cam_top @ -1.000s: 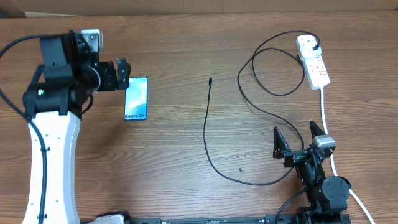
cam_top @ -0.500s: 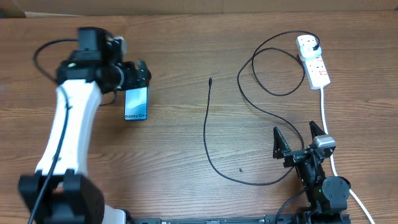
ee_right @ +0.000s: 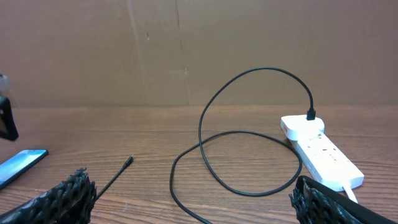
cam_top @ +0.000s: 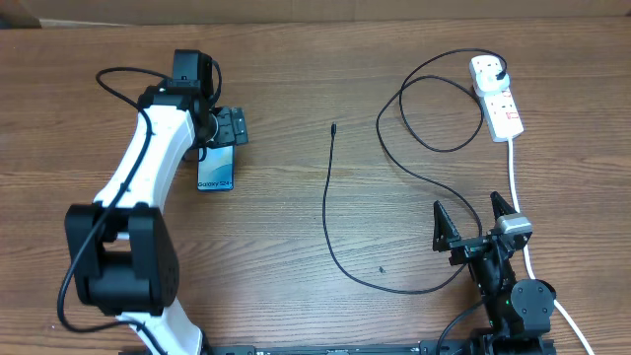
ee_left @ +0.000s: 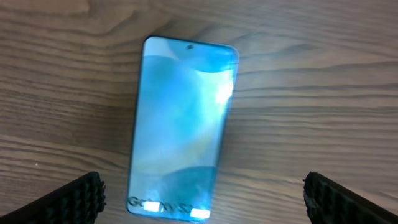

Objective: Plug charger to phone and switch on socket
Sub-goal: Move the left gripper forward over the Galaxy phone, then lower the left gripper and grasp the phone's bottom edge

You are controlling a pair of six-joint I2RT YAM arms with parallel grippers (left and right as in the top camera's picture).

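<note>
Found left hand (cam_top: 231, 127) wide open over far end of phone (cam_top: 216, 168) — flat on tabletop (cam_top: 296, 69), far left. Found right hand (cam_top: 471, 219) open, empty, near right. Noted charger (cam_top: 328, 212) tip loose mid-tabletop — plug in socket (cam_top: 496, 99), far right.

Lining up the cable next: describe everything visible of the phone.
The phone is a slim rectangle with a dark frame and glossy light-blue screen, Galaxy lettering along one short edge, a camera dot at the other. It lies flat, face up on the wooden table, nothing plugged in. The open left gripper hangs over it, fingers wide of its long edges.
</note>
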